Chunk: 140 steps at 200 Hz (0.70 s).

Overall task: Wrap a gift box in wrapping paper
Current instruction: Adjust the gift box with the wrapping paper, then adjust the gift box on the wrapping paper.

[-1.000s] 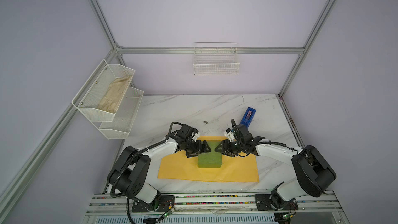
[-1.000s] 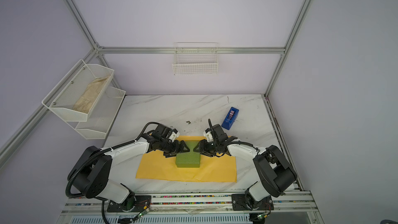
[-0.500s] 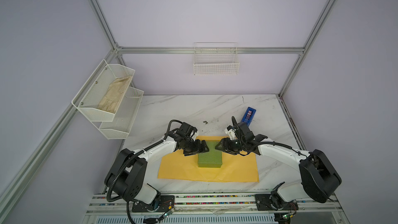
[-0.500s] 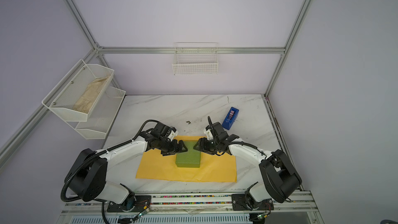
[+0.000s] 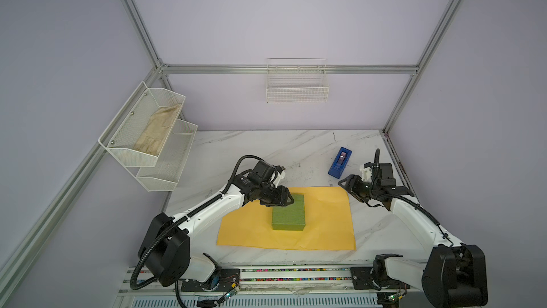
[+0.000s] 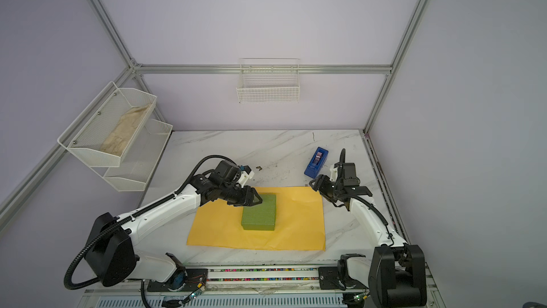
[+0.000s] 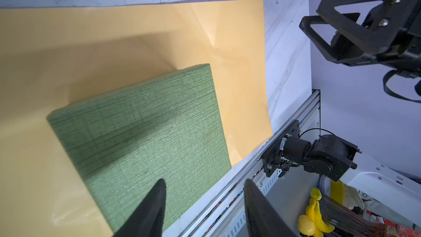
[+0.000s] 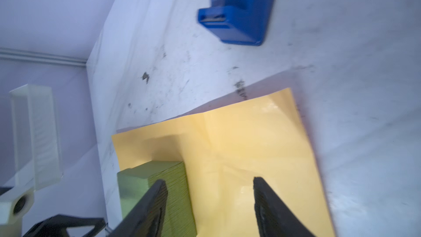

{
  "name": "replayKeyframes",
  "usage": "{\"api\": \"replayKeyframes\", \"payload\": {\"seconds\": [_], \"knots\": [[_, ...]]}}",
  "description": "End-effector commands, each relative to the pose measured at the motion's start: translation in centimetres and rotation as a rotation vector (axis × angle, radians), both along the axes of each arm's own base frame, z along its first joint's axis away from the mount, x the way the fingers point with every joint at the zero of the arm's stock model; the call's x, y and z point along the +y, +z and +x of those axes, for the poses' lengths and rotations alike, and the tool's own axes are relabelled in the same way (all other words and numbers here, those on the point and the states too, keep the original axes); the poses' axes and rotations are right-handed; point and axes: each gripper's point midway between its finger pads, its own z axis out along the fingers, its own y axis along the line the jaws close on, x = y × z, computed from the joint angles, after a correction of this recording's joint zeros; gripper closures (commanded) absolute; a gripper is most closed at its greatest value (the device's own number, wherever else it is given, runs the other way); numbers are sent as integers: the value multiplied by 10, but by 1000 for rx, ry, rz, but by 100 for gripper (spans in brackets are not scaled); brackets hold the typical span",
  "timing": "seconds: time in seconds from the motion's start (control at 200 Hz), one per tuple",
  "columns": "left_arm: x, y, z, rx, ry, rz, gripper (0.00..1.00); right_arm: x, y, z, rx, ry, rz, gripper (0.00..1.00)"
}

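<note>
Two top views agree: the box (image 5: 288, 213), olive green and matte, sits flat on the yellow paper (image 5: 325, 223), nearer its far edge, unwrapped. We note the paper flat on the table (image 5: 266, 149), lightly creased. The left gripper (image 5: 286, 200) hangs over the box's far left corner. The right gripper (image 5: 344, 184) hovers off the paper's far right corner, near the tape dispenser (image 5: 339, 163).

Left wrist view: box (image 7: 148, 128) shows a fine crosshatch weave; jaws apart, gripping nothing.

Right wrist view, blurred: jaws apart, nothing held, box (image 8: 168, 174) and paper (image 8: 250, 144) beyond them.
</note>
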Motion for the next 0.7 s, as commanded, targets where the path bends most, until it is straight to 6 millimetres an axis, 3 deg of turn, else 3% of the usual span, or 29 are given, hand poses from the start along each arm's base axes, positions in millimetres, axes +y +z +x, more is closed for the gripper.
{"api": "replayKeyframes", "payload": {"seconds": [0.0,0.125,0.32,0.475,0.67,0.695], "knots": [[-22,23,7,-31,-16,-54,46,-31,-22,-15,72,-69,-53,34],[-10,30,14,-89,31,-6,27,-45,-26,-13,79,-127,-98,26],[35,29,17,-141,117,157,7,-35,-44,-19,116,-87,-60,22],[48,8,14,-91,122,182,2,-29,-58,-27,143,-76,-22,22],[33,-4,10,-34,68,95,1,-23,-67,-35,158,-50,6,22],[33,-17,11,-2,67,112,2,-22,-68,-36,162,-47,8,22]]}}
